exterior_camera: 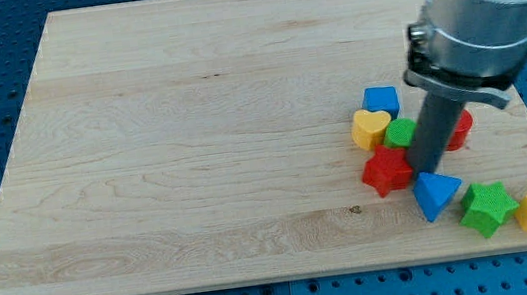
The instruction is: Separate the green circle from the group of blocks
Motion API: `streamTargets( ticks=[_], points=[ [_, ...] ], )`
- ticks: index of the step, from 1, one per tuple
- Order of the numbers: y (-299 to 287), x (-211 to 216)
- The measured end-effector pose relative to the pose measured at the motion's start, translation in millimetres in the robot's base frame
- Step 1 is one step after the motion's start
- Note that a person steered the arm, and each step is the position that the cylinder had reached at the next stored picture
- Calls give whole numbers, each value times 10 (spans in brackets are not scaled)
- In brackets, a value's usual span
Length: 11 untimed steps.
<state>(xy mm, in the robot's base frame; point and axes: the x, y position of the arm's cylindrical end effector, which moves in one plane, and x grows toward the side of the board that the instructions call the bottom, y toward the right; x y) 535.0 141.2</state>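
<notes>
Green circle [400, 133] sits just left of my tip [425, 169].

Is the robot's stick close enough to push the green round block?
Probably yes. My tip sits right beside the green circle, on its right in the view. But the yellow heart, blue block and red star crowd it, so they may move too.

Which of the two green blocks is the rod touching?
The green circle, tucked between the yellow heart and my tip. The green star lies apart, toward the view's bottom right.
</notes>
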Motion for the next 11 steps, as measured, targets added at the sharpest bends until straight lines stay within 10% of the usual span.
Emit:
streamTargets(
  ticks=[11],
  points=[
    [225, -323]
  ],
)
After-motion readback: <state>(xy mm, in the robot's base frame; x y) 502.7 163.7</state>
